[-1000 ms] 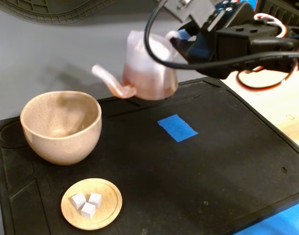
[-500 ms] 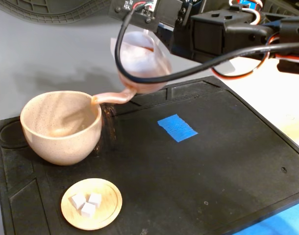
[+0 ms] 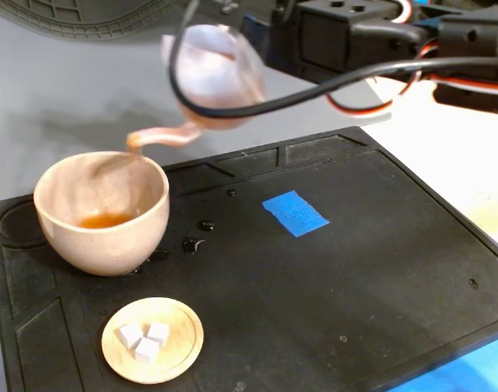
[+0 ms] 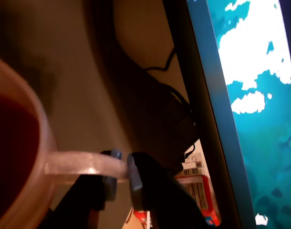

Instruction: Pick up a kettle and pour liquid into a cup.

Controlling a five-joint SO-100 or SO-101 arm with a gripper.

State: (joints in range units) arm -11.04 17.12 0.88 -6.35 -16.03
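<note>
In the fixed view the translucent pinkish kettle (image 3: pixel 212 77) hangs tilted above the mat, and its thin spout (image 3: pixel 155 136) reaches over the rim of the beige speckled cup (image 3: pixel 102 214). A thin stream falls from the spout, and reddish-brown liquid (image 3: pixel 102 220) pools in the cup's bottom. My gripper (image 3: pixel 255 37) holds the kettle from the right. In the wrist view the gripper (image 4: pixel 122 158) is shut on the kettle's pale handle (image 4: pixel 78 164), with the kettle wall and dark red liquid (image 4: pixel 12 143) at the left.
Drops of spilled liquid (image 3: pixel 198 233) lie on the black mat (image 3: pixel 355 269) just right of the cup. A wooden dish with white cubes (image 3: pixel 153 339) sits at the front left. A blue tape patch (image 3: pixel 295 212) marks the mat's middle. The arm's cable (image 3: pixel 257 102) loops past the kettle.
The kettle moved left and tipped further, and its spout rose from the cup's rim to above it. Liquid now lies in the cup and drops have landed on the mat.
</note>
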